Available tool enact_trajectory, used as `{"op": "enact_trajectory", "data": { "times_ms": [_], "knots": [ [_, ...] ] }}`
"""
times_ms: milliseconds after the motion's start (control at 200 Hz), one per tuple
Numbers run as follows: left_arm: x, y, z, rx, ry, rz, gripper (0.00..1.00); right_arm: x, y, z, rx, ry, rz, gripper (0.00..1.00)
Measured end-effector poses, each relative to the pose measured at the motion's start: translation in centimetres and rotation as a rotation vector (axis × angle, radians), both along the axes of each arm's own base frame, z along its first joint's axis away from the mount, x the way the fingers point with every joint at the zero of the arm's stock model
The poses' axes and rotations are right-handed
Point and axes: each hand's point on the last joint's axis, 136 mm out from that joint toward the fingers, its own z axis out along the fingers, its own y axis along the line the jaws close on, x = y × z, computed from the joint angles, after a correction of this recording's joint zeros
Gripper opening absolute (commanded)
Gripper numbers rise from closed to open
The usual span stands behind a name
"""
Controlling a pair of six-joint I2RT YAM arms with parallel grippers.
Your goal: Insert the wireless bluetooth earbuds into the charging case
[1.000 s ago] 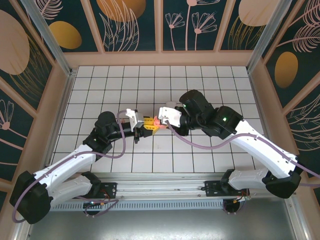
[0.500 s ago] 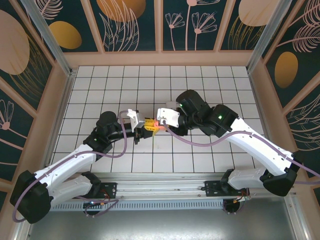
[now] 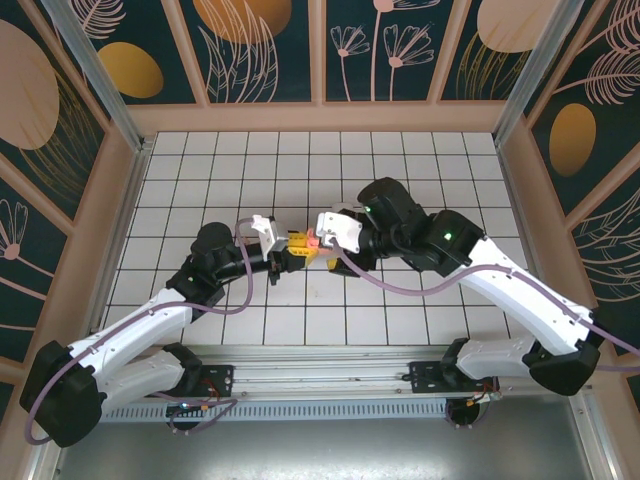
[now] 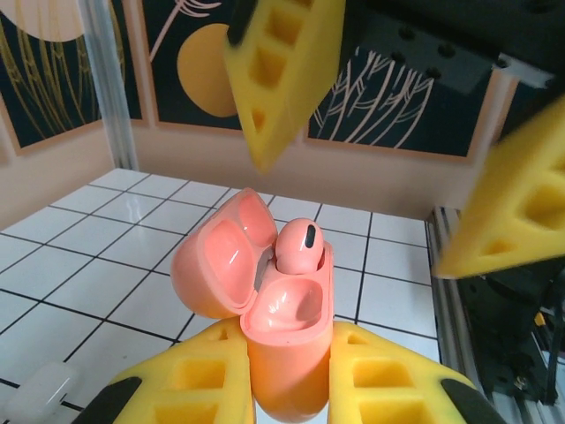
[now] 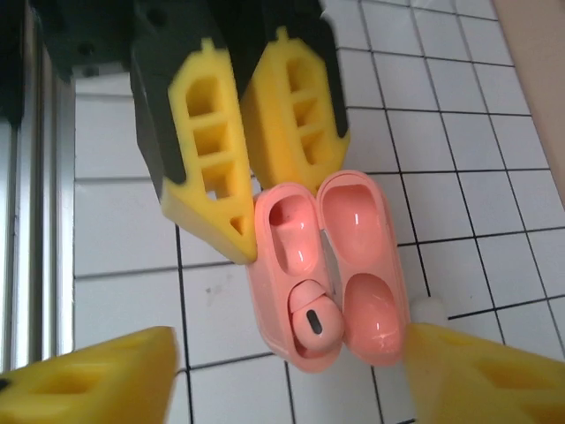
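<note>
Seating pink earbud [image 4: 298, 246], case [image 4: 289, 305] in closed left end effector [image 4: 284, 371]; right end effector [image 5: 290, 340] open.

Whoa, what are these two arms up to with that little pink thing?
The left gripper is clamped on a salmon-pink charging case, whose lid is flipped open. One pink earbud sits in one of the case's two slots, and the empty slot beside it has yet to be filled. The right gripper hangs close over the case with its jaws open, holding nothing.
</note>
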Motion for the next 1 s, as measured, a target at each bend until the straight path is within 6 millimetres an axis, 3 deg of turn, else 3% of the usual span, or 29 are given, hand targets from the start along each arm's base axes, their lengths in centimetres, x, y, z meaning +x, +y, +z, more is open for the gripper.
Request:
{"op": "enact_trajectory", "data": {
  "times_ms": [175, 300, 375, 475, 580, 686, 806, 906, 996],
  "knots": [
    [1.3, 0.5, 0.0, -0.004, 0.015, 0.087, 0.16, 0.3, -1.0, 5.3, 0.188, -0.097, -0.044, 0.85],
    [2.2, 1.5, 0.1, -0.002, 0.017, 0.174, 0.16, 1.8, -2.7, 9.2, 0.347, -0.149, -0.151, 0.87],
    [2.5, 2.2, 0.4, -0.011, 0.010, 0.224, 0.16, 3.7, -3.6, 10.3, 0.414, -0.138, -0.252, 0.90],
    [2.5, 3.4, 1.0, -0.029, 0.000, 0.282, 0.16, 7.1, -4.5, 10.0, 0.459, -0.070, -0.410, 0.90],
    [2.4, 4.4, 1.7, -0.047, -0.009, 0.328, 0.16, 11.3, -5.0, 7.6, 0.481, 0.061, -0.575, 0.89],
    [2.2, 5.3, 2.4, -0.057, -0.018, 0.368, 0.16, 15.5, -5.7, 3.6, 0.498, 0.228, -0.745, 0.83],
    [1.8, 6.3, 3.1, -0.070, -0.023, 0.400, 0.16, 18.8, -6.2, -0.9, 0.532, 0.397, -0.903, 0.75],
    [1.2, 7.1, 3.5, -0.074, -0.025, 0.417, 0.17, 20.8, -4.6, -4.9, 0.528, 0.529, -0.977, 0.70],
    [0.8, 7.7, 3.6, -0.072, -0.023, 0.429, 0.16, 22.2, -1.6, -9.2, 0.476, 0.636, -1.021, 0.67]
  ]
}}
